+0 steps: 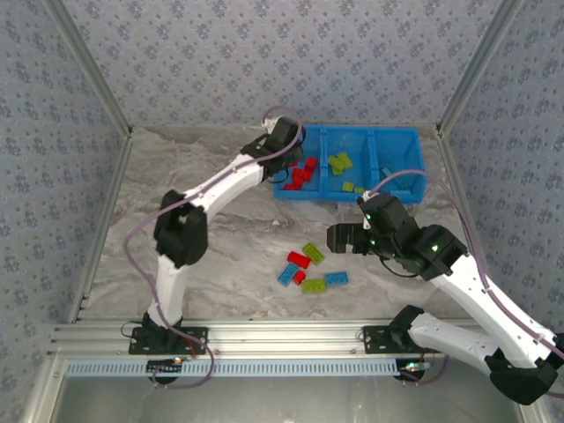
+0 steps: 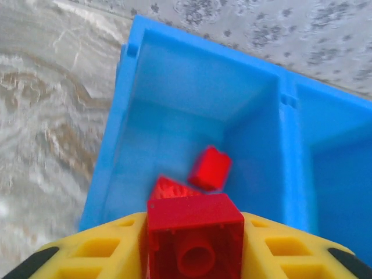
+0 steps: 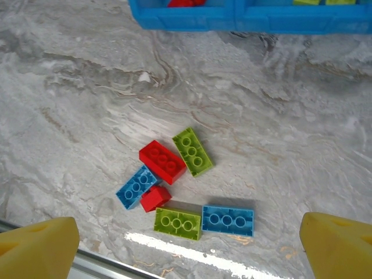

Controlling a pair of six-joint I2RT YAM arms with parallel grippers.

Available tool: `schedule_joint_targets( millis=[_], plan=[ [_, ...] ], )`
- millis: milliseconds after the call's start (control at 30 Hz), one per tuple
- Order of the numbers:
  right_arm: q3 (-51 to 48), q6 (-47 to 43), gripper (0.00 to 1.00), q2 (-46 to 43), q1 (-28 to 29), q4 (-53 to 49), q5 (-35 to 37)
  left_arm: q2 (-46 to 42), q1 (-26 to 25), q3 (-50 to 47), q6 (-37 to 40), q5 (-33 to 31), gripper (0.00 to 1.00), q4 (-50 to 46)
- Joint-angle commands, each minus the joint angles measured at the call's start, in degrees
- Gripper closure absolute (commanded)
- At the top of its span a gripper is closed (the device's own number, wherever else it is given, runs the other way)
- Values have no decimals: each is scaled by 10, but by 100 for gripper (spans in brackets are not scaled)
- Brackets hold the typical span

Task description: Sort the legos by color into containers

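A red brick (image 2: pixel 195 232) sits clamped between the yellow fingers of the left hand (image 2: pixel 195 250), above the left compartment of the blue bin (image 2: pixel 110 168), where more red ones (image 2: pixel 210 168) lie. The middle compartment holds green bricks (image 1: pixel 339 163). Six loose bricks (image 3: pixel 163 161), two each of red, green and blue, cluster on the counter (image 3: pixel 290 116) before the bin, beneath the right hand (image 3: pixel 189 247), spread wide.

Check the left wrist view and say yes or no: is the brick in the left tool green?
No, the brick gripped by the left tool is plainly red, not green.
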Motion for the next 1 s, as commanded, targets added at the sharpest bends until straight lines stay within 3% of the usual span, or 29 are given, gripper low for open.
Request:
schedule_joint_targets(
  millis=[0,67,167,267,333,500,567,700,867,967],
  plan=[
    [-10,37,0,-11,6,-33,18,62,6,143,47,7,55,-85],
    [-13,41,0,-17,7,-36,20,94,10,205,53,5,47,-110],
    [-19,45,0,-24,8,-37,22,104,12,254,63,11,44,-150],
    [-28,47,0,-23,8,-30,20,56,8,214,76,23,45,-153],
    [-37,47,0,-16,9,-21,17,-14,-1,123,85,28,46,-109],
    [-66,32,0,22,15,11,6,-277,-38,-237,116,49,48,72],
    [-80,25,0,44,19,27,-2,-384,-60,-340,150,57,47,97],
    [-135,-16,6,87,22,78,-32,-561,-107,-488,251,76,40,64],
    [-163,-69,17,160,29,160,-44,-749,-138,-599,352,119,30,-29],
    [-169,-93,24,216,32,207,-38,-836,-140,-653,411,161,17,-63]
  ],
)
